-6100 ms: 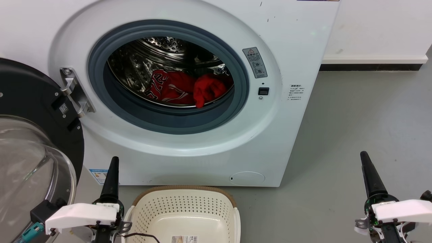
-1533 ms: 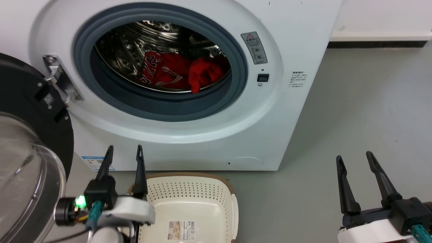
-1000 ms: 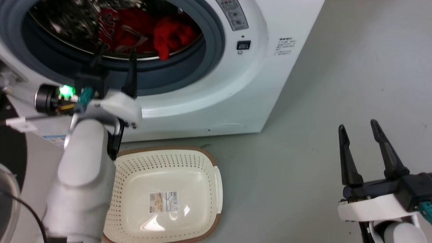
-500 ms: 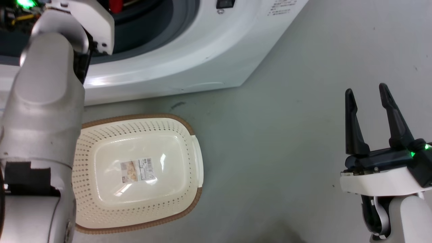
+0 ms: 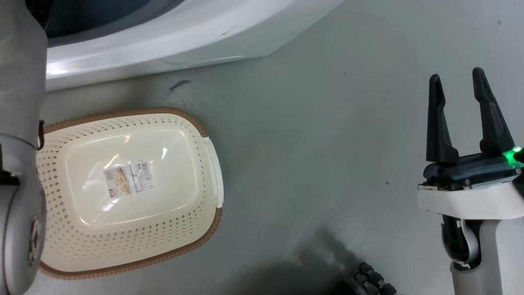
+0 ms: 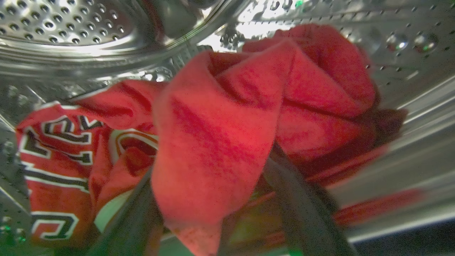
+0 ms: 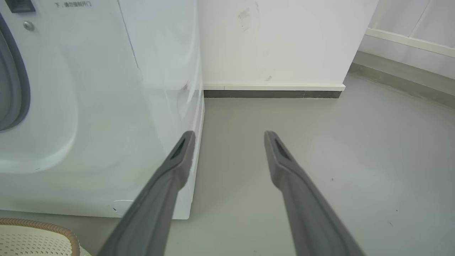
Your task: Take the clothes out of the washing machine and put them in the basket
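Note:
Inside the washing machine's steel drum (image 6: 71,28), my left gripper (image 6: 211,167) is open, with a hanging fold of the plain red garment (image 6: 220,124) between its two fingers. The red garment with white and black lettering (image 6: 60,167) lies to its left on the drum wall. In the head view, the cream basket (image 5: 123,111) with a brown rim sits empty on the floor below the washing machine (image 5: 163,37), beside my left forearm (image 5: 20,102). My right gripper (image 5: 458,86) is open over bare floor at the right, holding nothing. The right wrist view shows the right gripper (image 7: 229,137) beside the machine's corner (image 7: 106,106).
Grey floor spreads between the basket and my right arm. A white wall with a dark skirting board (image 7: 270,94) stands behind the machine's right side. A dark ribbed cable (image 5: 370,280) lies at the bottom edge. A corner of the basket (image 7: 42,227) shows low in the right wrist view.
The head camera has tilted down, so the porthole has almost left the picture. My left arm has reached into the drum. The right gripper stays open over the floor.

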